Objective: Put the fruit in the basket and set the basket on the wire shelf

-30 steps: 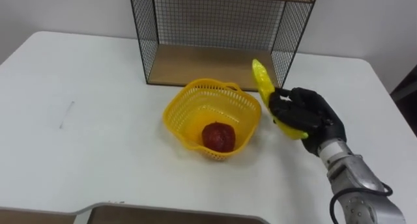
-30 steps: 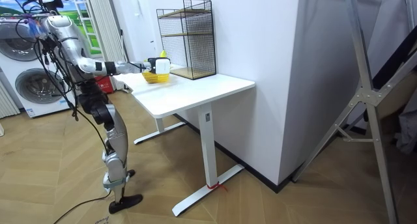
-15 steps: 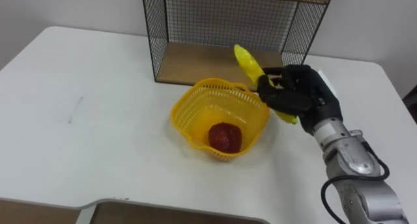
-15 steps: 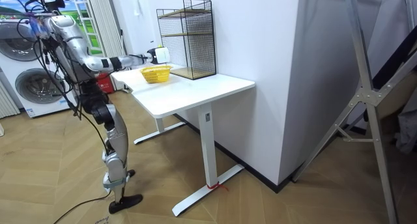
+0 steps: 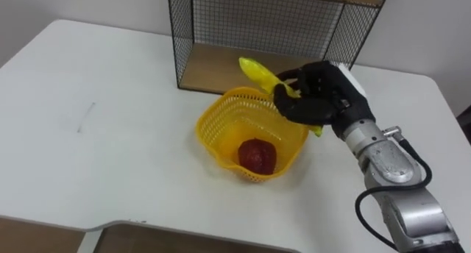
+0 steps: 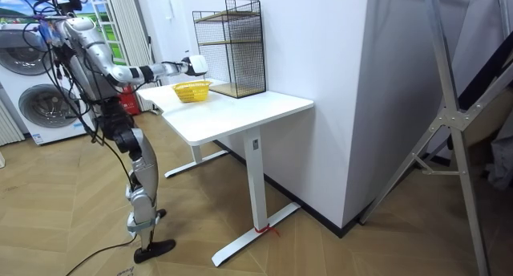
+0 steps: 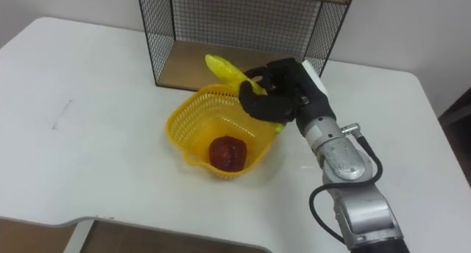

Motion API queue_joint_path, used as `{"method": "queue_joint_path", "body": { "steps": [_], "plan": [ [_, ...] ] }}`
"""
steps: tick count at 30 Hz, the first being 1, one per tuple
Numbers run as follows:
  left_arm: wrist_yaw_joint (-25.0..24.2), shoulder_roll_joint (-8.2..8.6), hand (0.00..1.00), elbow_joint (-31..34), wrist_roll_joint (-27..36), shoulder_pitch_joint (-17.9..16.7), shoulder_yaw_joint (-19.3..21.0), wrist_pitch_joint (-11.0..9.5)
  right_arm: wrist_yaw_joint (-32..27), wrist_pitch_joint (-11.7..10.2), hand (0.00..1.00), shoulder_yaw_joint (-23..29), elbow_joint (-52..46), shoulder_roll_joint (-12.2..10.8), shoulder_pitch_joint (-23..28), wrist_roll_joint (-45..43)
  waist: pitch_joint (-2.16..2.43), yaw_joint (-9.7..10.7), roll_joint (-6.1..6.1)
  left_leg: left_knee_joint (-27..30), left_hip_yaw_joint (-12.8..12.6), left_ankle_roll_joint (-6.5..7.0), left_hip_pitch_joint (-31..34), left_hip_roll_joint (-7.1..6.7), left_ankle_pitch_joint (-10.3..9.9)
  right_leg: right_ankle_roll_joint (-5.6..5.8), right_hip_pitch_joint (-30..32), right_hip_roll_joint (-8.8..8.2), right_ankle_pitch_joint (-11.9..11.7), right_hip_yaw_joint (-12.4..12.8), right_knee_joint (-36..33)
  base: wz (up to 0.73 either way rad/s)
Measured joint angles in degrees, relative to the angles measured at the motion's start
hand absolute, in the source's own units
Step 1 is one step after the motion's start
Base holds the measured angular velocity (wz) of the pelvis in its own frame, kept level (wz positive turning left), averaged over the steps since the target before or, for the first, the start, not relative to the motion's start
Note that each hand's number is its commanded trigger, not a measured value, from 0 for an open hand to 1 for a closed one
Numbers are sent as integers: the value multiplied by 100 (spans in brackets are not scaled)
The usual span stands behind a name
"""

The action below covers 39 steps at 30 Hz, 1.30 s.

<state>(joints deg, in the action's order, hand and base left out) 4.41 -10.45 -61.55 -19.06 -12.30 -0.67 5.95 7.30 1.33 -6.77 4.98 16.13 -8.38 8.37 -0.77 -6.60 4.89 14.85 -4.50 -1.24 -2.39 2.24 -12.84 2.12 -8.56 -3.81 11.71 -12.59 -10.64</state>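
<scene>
A yellow mesh basket (image 5: 221, 128) (image 7: 190, 128) stands on the white table (image 5: 96, 135), just in front of the wire shelf (image 5: 221, 69). A red apple (image 5: 255, 154) (image 7: 227, 151) lies inside it. My right hand (image 5: 324, 98) (image 7: 283, 90) is shut on a yellow banana (image 5: 257, 70) (image 7: 223, 66) and holds it over the basket's far right rim, its tip pointing up and left. In the room view I stand at the table's end with that hand (image 6: 191, 65) stretched over the basket (image 6: 191, 91).
The wire shelf (image 7: 193, 70) has a wooden bottom board and a black mesh frame, and stands against the wall (image 5: 434, 25) at the back of the table. Bare tabletop lies left and right of the basket. The table's near edge (image 5: 110, 225) runs along the bottom.
My right hand has carried the banana left and upward, from beside the basket's right side to over its far right rim. The camera has shifted a little.
</scene>
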Motion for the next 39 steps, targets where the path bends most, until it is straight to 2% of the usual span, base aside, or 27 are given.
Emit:
{"method": "queue_joint_path", "body": {
  "steps": [5, 14, 17, 21, 25, 29, 34, 39],
  "plan": [
    [0, -11, 0, -3, -21, 7, 1, 0, 94, 2, 0, -34, 138, 3, -238, -204, -1, -9, 2, 29, 25, 0, 22, -1, 0, 0, -14, -2, 0, -50, 1, 3],
    [0, -22, 0, -9, -24, 23, 38, 29, 112, 9, 0, -53, 339, -1, -266, -216, 6, -20, -7, 77, 66, 0, 5, -6, 0, -2, -54, -2, -2, -102, -2, 2],
    [0, -19, 0, -8, -27, 18, 38, 92, 112, 139, 0, -58, 436, -1, -262, -332, 3, -15, -48, 79, 66, 0, 13, -6, 0, -6, -46, -3, -4, -101, -2, 0],
    [0, -17, 0, -5, -33, -24, 38, 131, 105, 139, 0, -77, 436, -6, -261, -624, 60, -12, -135, 61, 66, -1, -3, -6, 1, -6, -50, -2, -4, -99, -2, 0],
    [0, -17, 0, -7, -68, -24, 38, 133, 99, 139, 0, -86, 436, -7, -260, -678, 72, -10, -160, 49, 67, -3, -17, -7, 9, -6, -60, -2, -4, -97, -2, 0],
    [0, -17, 0, -9, -65, -26, 38, 146, 96, 140, 0, -85, 436, -6, -261, -656, 70, -5, -152, 50, 71, -2, -28, -7, 9, -6, -46, -3, -4, -101, -2, 0],
    [0, -17, 0, -28, -10, -49, 59, 135, 91, 139, 0, -73, 436, -7, -258, -641, 61, 11, -81, 72, 77, -2, -15, -7, 9, -6, -80, -7, -5, -140, -1, 0],
    [2, -18, 0, -167, 650, -92, 55, 93, -44, 126, 0, -76, 435, -6, -100, -346, 50, 22, -54, 75, 85, -1, -26, -7, 6, -6, -136, -8, -5, -164, 5, 1]
  ]
}}
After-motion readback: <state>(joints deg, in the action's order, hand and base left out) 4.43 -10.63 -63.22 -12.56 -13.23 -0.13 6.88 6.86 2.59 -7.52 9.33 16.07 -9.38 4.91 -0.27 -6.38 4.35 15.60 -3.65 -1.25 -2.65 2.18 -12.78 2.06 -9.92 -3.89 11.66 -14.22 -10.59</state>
